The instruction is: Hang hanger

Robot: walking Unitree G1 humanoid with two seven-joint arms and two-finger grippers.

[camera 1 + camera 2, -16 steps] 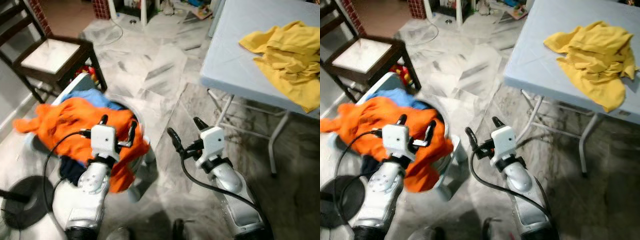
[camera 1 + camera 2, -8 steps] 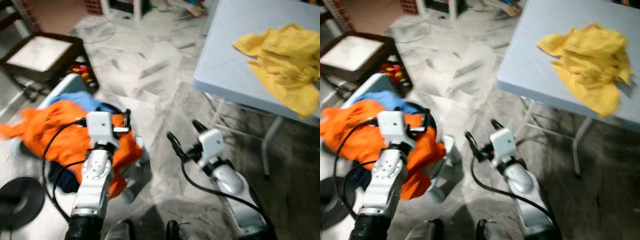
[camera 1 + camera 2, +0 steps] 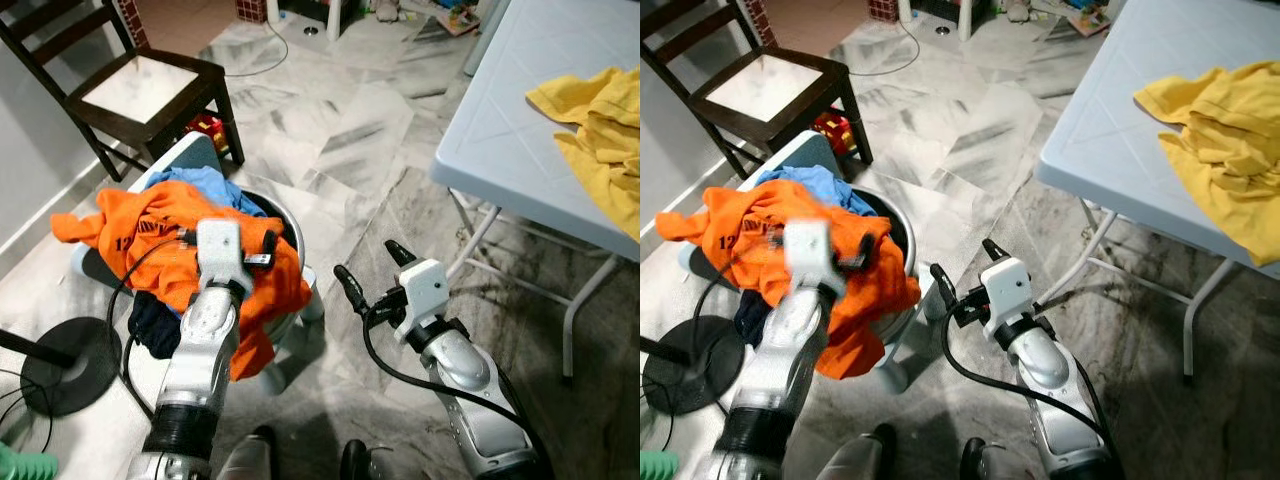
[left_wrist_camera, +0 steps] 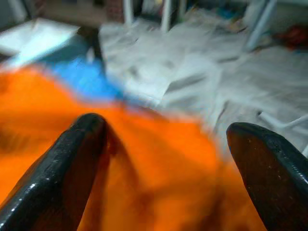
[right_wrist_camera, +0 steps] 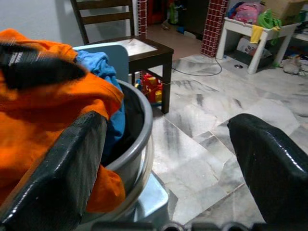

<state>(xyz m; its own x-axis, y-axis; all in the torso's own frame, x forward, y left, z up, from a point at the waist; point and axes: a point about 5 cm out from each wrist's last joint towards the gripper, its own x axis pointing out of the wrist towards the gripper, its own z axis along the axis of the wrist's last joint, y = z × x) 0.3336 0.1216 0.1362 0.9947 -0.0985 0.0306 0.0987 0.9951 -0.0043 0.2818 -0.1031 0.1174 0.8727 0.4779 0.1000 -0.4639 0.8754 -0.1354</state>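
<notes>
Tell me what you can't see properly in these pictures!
- Bottom of the laundry basket: hidden under the orange shirt in the eye views.
- Yellow cloth on the table: cut off by the right edge.
- Left hand: blurred in the right eye view.
- Orange shirt in the left wrist view: blurred, print unreadable.
- Toys under the chair: too small to name.
- Right hand, open over the floor.

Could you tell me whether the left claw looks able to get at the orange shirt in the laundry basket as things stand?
Probably yes: the left claw hovers open right above the orange shirt, which lies on top of the laundry basket, uncovered.
</notes>
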